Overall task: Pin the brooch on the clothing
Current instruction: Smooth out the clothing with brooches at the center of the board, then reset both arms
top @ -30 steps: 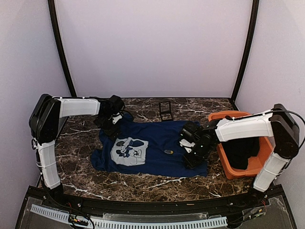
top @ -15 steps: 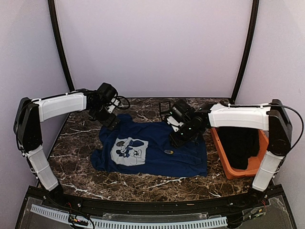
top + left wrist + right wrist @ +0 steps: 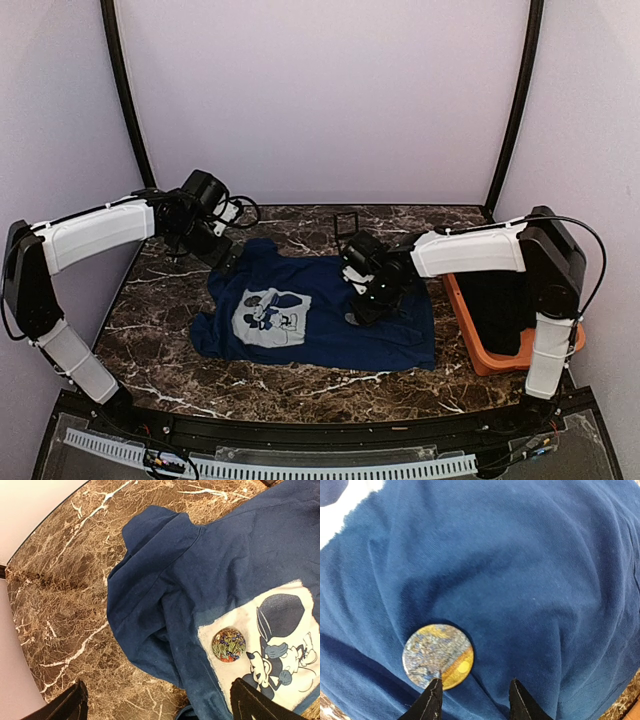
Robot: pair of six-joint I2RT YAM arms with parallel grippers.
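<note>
Table (image 3: pixel 160 300): marble top under both claws, with the whole job on it.
Shirt (image 3: pixel 320 335): navy, spread flat beneath the right claw. Its sleeve lies below the left claw.
Bin (image 3: pixel 465 330): orange, off to the right claw's outer side, with a black garment (image 3: pixel 500 305) in it.
Left claw (image 3: pixel 159 690): spread fully wide, holding nothing, hanging over the sleeve.
Right claw (image 3: pixel 475 700): about half open, nothing between the fingers, low over the shirt.
Brooch (image 3: pixel 438 656): face up on the shirt, just ahead of one right fingertip and off-centre from the gap. Whether its pin is through the cloth cannot be told.
Second badge (image 3: pixel 229 645): on the print's corner, ahead of the left claw.
Main risk: closing from here could clip the brooch's edge and flick it away, because it is not centred.
Lesser risk: the fingers could pinch loose cloth and drag the shirt into folds.
</note>
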